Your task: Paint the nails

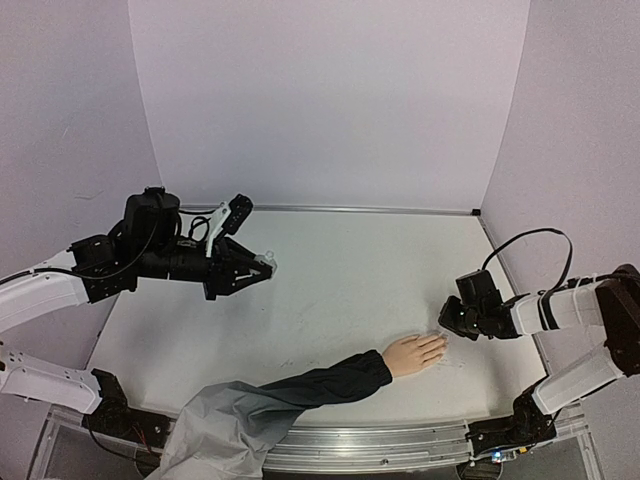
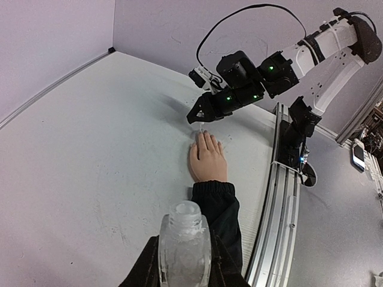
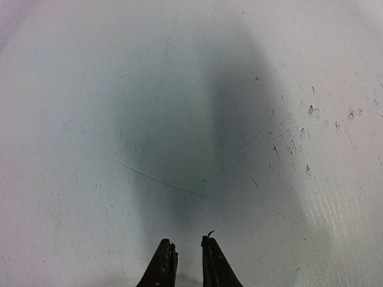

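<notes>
nails [image 1: 436,346]: on the mannequin hand [image 1: 412,354], bench's [image 1: 340,290] near edge, right side | right tool [image 1: 443,322]: pinching thin brush [image 2: 201,127] just off them | left tool [image 1: 262,268]: clamping clear bottle [image 2: 183,251] | risk: nails are tiny, brush could easily smear skin instead

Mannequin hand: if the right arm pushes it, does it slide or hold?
The mannequin hand looks rigid, lying flat on the table, so probably slides rather than tips. Its sleeve looks floppy and drapes off the near edge, so may drag or bunch.
</notes>
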`<action>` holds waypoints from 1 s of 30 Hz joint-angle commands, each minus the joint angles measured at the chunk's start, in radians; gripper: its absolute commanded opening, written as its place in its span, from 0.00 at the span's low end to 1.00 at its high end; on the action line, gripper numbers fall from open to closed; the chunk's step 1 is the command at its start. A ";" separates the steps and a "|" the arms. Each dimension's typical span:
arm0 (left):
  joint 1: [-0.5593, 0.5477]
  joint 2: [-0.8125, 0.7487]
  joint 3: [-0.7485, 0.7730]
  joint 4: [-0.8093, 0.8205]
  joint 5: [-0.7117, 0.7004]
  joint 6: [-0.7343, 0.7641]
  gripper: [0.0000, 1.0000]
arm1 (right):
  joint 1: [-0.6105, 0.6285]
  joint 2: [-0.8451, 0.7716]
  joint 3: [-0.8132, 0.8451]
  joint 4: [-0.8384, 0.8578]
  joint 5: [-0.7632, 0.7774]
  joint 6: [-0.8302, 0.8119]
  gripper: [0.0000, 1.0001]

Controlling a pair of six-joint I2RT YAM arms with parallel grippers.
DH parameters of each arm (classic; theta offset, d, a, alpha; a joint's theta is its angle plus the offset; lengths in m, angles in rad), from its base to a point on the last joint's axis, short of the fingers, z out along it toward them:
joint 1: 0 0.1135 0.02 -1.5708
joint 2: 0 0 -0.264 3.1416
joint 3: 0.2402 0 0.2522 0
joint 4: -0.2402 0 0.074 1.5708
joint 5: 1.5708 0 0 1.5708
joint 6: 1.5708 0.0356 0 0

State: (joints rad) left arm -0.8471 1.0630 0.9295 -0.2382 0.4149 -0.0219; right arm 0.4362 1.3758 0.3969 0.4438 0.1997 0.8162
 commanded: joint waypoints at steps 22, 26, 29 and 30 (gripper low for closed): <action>0.002 0.022 0.078 0.024 0.003 0.045 0.00 | -0.005 0.024 0.037 -0.008 0.087 0.026 0.00; 0.002 0.012 0.073 0.024 -0.002 0.044 0.00 | -0.006 -0.004 0.036 -0.012 0.105 0.030 0.00; 0.002 0.006 0.070 0.023 -0.004 0.040 0.00 | -0.007 -0.042 0.030 -0.032 0.118 0.031 0.00; 0.002 0.003 0.068 0.022 -0.004 0.040 0.00 | -0.007 -0.053 0.028 -0.041 0.118 0.030 0.00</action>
State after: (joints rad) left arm -0.8471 1.0878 0.9451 -0.2455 0.4152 0.0040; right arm 0.4362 1.3876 0.3973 0.4393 0.2695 0.8368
